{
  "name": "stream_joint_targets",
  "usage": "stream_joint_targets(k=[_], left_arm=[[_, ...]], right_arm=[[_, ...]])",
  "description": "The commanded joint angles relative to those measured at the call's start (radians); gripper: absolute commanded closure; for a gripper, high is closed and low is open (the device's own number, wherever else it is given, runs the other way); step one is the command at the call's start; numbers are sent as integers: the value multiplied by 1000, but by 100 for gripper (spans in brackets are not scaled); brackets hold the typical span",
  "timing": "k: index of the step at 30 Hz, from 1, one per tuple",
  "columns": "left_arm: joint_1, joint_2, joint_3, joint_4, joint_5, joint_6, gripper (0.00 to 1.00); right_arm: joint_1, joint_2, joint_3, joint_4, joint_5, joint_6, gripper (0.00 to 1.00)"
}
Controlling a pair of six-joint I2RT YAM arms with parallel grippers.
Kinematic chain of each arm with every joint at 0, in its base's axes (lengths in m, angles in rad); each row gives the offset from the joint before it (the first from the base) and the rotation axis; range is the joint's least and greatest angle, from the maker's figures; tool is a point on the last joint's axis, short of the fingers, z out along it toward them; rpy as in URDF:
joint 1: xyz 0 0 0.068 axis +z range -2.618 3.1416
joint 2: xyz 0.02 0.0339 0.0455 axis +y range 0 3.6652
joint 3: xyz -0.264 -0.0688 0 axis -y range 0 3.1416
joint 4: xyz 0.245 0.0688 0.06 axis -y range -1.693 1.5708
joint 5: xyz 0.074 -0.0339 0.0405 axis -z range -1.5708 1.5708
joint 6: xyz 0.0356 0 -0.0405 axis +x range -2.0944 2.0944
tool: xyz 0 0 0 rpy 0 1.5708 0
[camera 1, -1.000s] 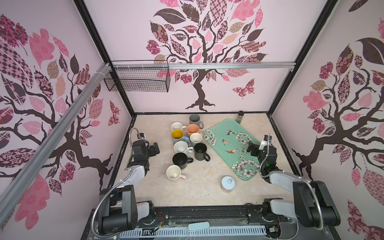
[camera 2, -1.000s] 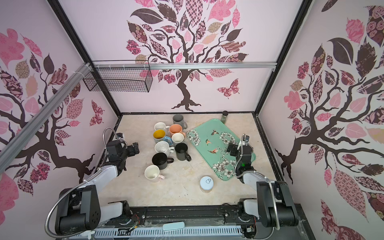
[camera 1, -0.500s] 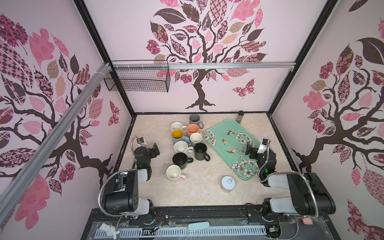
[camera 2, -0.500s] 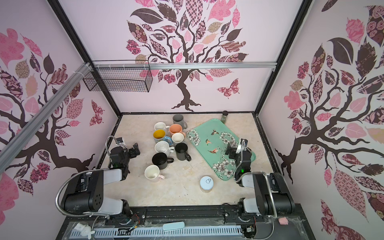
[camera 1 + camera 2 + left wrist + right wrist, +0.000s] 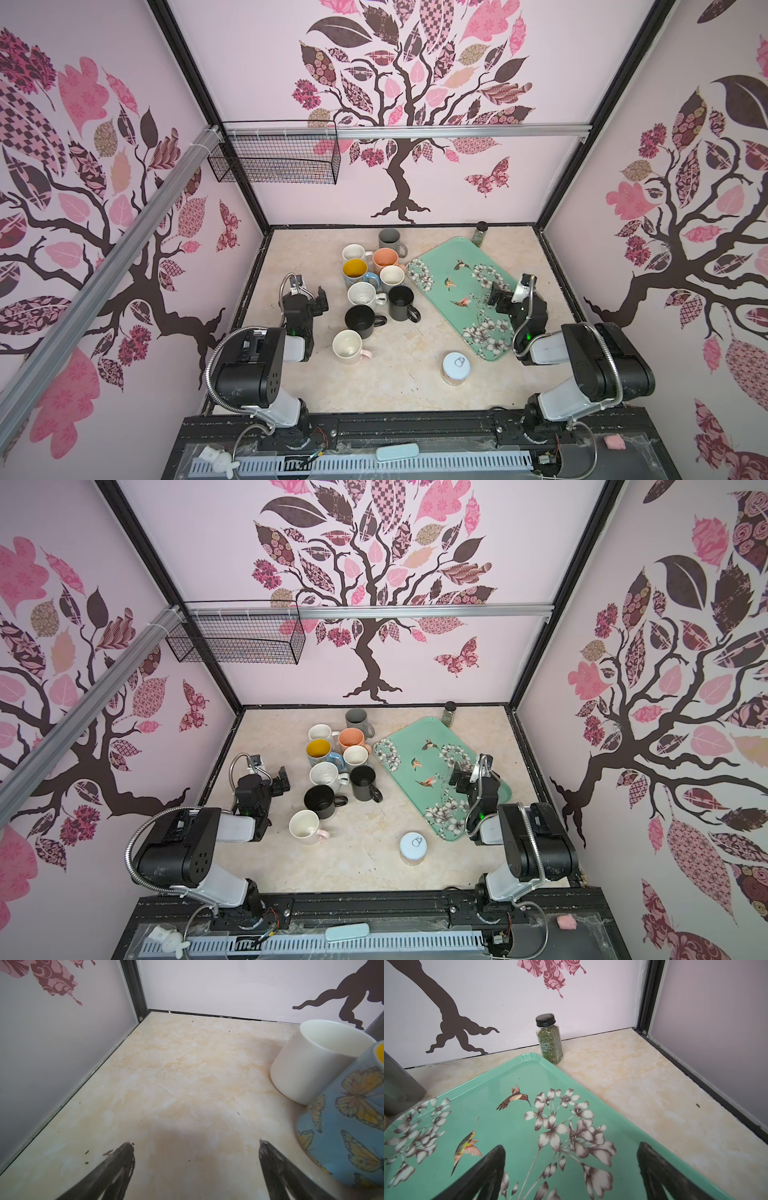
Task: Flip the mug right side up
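Several mugs stand in a cluster mid-table in both top views. Most show open mouths, among them a white mug (image 5: 311, 1059) and a blue butterfly mug (image 5: 349, 1126). The grey mug (image 5: 390, 239) at the back and the peach mug (image 5: 385, 258) show flat, evenly coloured tops; I cannot tell whether either is upside down. My left gripper (image 5: 320, 296) (image 5: 195, 1144) hovers open and empty over bare table, left of the cluster. Over the tray to the right of the cluster, my right gripper (image 5: 496, 297) (image 5: 571, 1147) also stands open, holding nothing.
A teal flowered tray (image 5: 440, 266) lies at an angle right of the mugs. A parsley jar (image 5: 549, 1038) stands at the back wall. A tin with a pull-tab lid (image 5: 456, 365) sits near the front. A wire basket (image 5: 274, 156) hangs on the back wall.
Both arms have shifted a little and the grippers sit in about the same place. Both grippers stay open. The mugs have not moved.
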Motion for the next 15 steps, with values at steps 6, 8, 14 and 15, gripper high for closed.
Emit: stream_joint_targets(k=[6, 8, 14, 15], left_arm=[[0, -5, 28, 1, -21, 10, 4], [-1, -6, 29, 0, -20, 13, 4], [-1, -6, 31, -2, -20, 12, 4], [-1, -7, 28, 2, -20, 12, 4]], right_arm=[[-3, -8, 5, -10, -2, -11, 0], [-1, -7, 5, -10, -3, -12, 0], [-2, -7, 5, -10, -2, -12, 0], [-3, -8, 5, -10, -2, -12, 0]])
